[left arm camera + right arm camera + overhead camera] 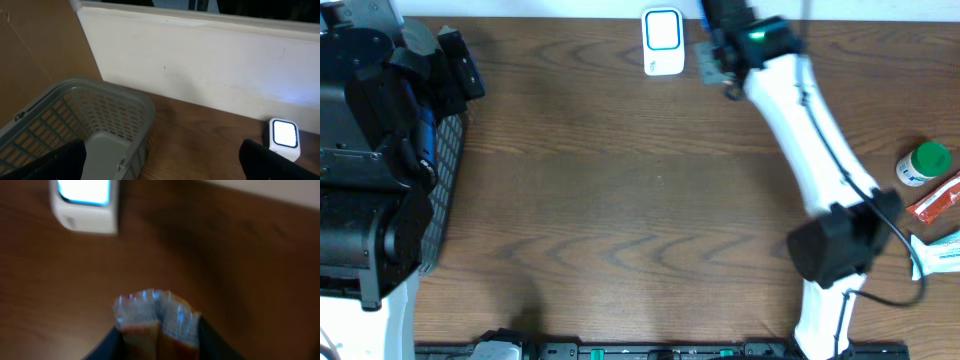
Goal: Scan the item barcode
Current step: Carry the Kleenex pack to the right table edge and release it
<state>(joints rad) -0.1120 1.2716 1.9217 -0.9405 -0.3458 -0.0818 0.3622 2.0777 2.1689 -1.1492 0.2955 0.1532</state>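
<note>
The white barcode scanner [662, 40] stands at the table's far edge with its blue-white window lit; it also shows as the scanner [85, 202] and the scanner [284, 136]. My right gripper [717, 66] is just right of it, shut on the item, a crinkled packet [157, 315] with a silvery top edge and orange-red body. The packet [708, 62] hangs above the wood, apart from the scanner. My left gripper [162, 169] is open and holds nothing, hovering high by the far end of the grey basket [100, 115].
The grey mesh basket [445, 170] lies at the left edge under the left arm. At the right edge lie a green-capped bottle [925, 163], an orange packet [935, 200] and a white-teal tube [940, 250]. A white board [200, 60] backs the table.
</note>
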